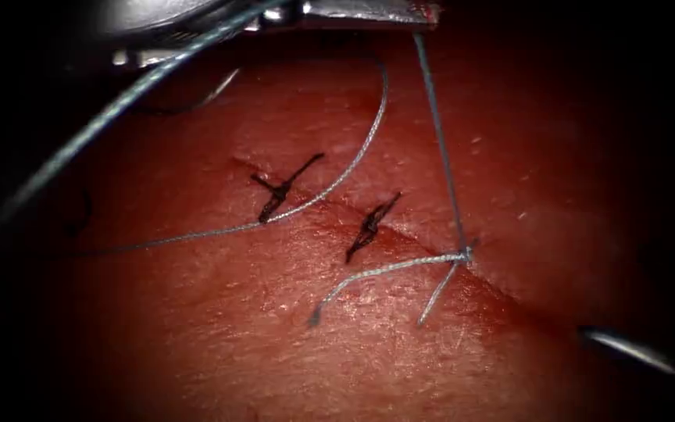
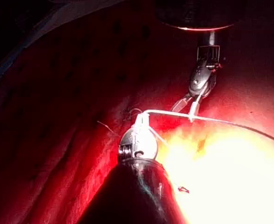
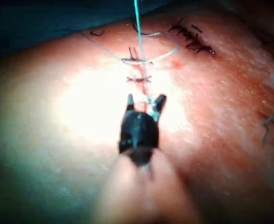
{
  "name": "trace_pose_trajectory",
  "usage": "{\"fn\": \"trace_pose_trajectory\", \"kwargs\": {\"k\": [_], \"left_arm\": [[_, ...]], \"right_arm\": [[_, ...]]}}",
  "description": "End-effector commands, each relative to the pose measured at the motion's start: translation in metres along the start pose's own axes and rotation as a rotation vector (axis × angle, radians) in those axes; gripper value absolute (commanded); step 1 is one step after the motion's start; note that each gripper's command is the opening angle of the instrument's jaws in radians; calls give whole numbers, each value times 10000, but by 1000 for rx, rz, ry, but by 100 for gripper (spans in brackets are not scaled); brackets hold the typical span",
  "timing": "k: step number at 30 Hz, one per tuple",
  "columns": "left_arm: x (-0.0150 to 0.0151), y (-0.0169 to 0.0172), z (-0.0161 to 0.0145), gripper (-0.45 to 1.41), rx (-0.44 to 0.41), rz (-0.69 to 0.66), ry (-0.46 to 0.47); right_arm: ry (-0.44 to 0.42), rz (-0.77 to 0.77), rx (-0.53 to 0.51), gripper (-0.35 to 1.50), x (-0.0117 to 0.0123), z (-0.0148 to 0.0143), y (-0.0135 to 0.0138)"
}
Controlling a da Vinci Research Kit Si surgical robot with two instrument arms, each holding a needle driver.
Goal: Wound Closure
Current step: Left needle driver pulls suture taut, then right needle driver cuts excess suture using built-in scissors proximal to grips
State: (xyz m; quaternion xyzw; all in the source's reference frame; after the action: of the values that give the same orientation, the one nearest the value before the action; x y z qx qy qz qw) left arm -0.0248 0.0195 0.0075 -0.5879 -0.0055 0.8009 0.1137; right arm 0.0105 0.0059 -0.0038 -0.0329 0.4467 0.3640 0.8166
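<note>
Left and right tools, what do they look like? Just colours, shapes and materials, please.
The left arm's tool has a glossy black shaft, a rounded silver metal wrist and short, pale metal jaws. In the right wrist view, the right arm's tool has a dark, bulbous wrist piece topped by two short, dark, blunt-tipped jaws. In the left wrist view its wrist is slim, jointed silver metal. No markings are legible on either.

Tissue (image 1: 197, 328) glossy red; thread (image 1: 441, 148) grey-blue; stitches (image 1: 370, 227) black; left tool (image 2: 137, 144) silver.
</note>
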Motion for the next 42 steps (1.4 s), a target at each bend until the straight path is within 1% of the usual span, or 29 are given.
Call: {"fn": "trace_pose_trajectory", "kwargs": {"k": [1, 2, 3, 4, 5, 6, 8, 10, 11, 13, 16, 23, 25, 28, 32, 33, 38, 39, 42], "left_arm": [[-1, -1, 7, -45, 2, 0, -1], [-1, -1, 8, -45, 2, 0, -1], [-3, 0, 9, -45, 6, 3, -3], [-4, 0, 10, -45, 6, 4, -3], [-6, 1, 10, -45, 6, 6, -4], [-10, 2, 11, -45, 7, 10, -4], [-14, 3, 13, -45, 8, 14, -4], [-17, 3, 14, -45, 9, 17, -5], [-17, 3, 14, -45, 9, 17, -5], [-24, 4, 17, -45, 11, 23, -5], [-25, 5, 17, -45, 10, 24, -3], [-23, 5, 17, -45, 10, 23, -4], [-21, 7, 17, -45, 8, 22, -2], [-16, 9, 16, -45, 6, 18, -1], [-12, 11, 15, -45, 6, 16, -1], [-10, 10, 15, -45, 5, 14, 0], [-8, 9, 15, -45, 5, 11, 0], [-7, 10, 15, -45, 5, 11, 0], [-6, 11, 15, -45, 3, 11, 2]], "right_arm": [[-4, 15, -12, 119, -9, 19, 10], [-2, 27, -11, 119, -11, 26, 14], [11, 49, 5, 123, -16, 41, 20], [13, 53, 5, 125, -18, 48, 21], [13, 68, 10, 130, -20, 55, 21], [18, 75, 2, 135, -26, 70, 20], [18, 73, 2, 136, -28, 82, 17], [21, 73, 9, 136, -26, 95, 13], [21, 73, 9, 136, -26, 95, 13], [20, 75, 23, 135, -18, 113, 2], [21, 73, 35, 133, -14, 126, -6], [5, 66, 38, 131, -20, 140, -11], [-1, 63, 34, 131, -23, 147, -12], [2, 54, 29, 130, -33, 165, -16], [6, 46, 24, 128, -42, 173, -14], [7, 44, 24, 123, -44, 174, -13], [10, 40, 21, 118, -49, 177, -13], [12, 36, 19, 111, -53, 179, -13], [13, 34, 18, 106, -56, 181, -13]]}}
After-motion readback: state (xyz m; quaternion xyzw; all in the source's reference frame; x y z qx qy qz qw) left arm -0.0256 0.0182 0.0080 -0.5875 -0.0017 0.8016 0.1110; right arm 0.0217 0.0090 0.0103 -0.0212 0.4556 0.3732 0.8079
